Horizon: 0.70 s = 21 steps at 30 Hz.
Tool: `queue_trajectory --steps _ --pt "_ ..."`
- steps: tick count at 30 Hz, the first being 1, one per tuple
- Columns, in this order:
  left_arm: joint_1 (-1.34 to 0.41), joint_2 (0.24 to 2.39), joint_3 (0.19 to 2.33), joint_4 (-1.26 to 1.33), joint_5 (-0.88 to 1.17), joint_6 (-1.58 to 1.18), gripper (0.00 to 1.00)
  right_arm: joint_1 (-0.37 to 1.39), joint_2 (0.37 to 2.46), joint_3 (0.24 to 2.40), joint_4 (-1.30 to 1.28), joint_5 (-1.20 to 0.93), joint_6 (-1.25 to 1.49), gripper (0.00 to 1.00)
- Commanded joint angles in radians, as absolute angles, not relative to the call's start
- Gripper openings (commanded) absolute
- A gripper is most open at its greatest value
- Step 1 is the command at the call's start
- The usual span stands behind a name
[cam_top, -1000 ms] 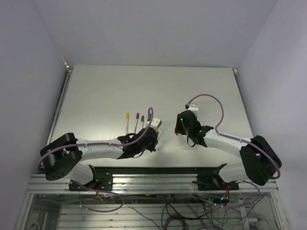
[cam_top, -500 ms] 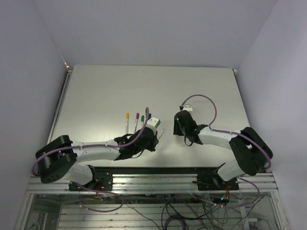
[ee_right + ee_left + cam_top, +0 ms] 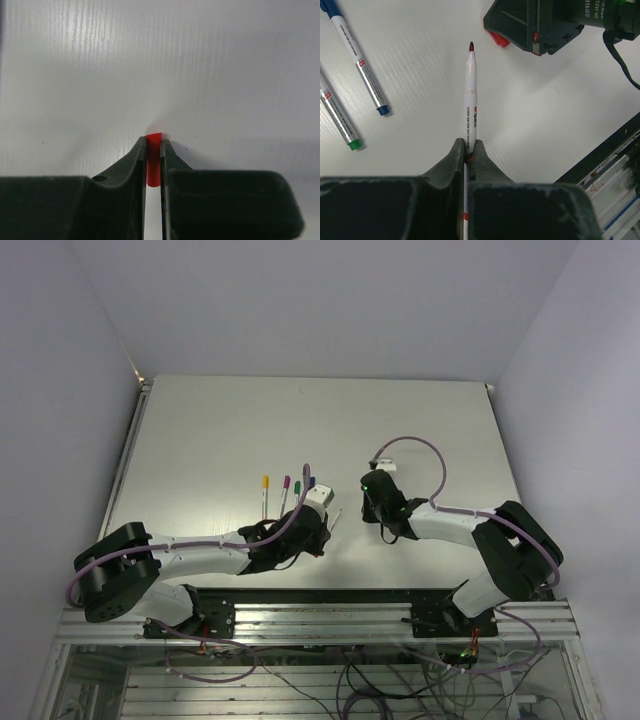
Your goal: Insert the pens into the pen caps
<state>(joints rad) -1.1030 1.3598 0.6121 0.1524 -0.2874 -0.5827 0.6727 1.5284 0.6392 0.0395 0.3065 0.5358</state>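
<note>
What changed: over the last second the right arm (image 3: 450, 525) has swung in toward 9 o'clock. The left arm (image 3: 200, 548) shifted a bit early on and has sat put since.
What that means: looks to me like both halves are in hand and lined up for mating, so this is the approach for the last pen.
Left tool (image 3: 468, 145): pinched narrow on the red pen (image 3: 471, 100), low on the barrel.
Red pen: sticks out toward 12 o'clock in the left wrist view, dark red tip bare and free.
Right tool (image 3: 153, 142): clamped tight on the red cap (image 3: 154, 150), only the cap's end poking past the fingers.
Red cap: near the pen tip, at about 2 o'clock from it in the left wrist view. Apart, not touching.
Containers: no trays or bins here. The cap is the only thing that takes anything in, and it's still empty. Can't see which way its mouth faces.
Other pens (image 3: 265, 498): four lying side by side on the surface (image 3: 250, 420), at 11 o'clock from the left tool in the top view, with yellow, purple, green and blue far ends. They look capped already.
Next move, my guess: slide the cap toward 8 o'clock onto the tip. Tiny target, so any tilt could jam it.
</note>
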Motion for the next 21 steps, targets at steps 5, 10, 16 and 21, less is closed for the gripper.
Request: queue_trajectory --steps 5,10,16,21 --pt "-1.098 1.357 0.602 0.192 -0.288 -0.588 0.07 0.682 1.514 0.659 -0.008 0.351 0.577 0.0" --pt "-1.098 1.337 0.611 0.202 -0.273 -0.576 0.07 0.681 1.363 0.607 0.119 0.324 0.578 0.0" --pt "-1.098 1.298 0.608 0.242 -0.257 -0.56 0.07 0.681 1.137 0.497 0.321 0.287 0.61 0.0" --pt "-1.099 1.285 0.616 0.299 -0.225 -0.561 0.07 0.681 0.998 0.408 0.491 0.28 0.645 0.0"
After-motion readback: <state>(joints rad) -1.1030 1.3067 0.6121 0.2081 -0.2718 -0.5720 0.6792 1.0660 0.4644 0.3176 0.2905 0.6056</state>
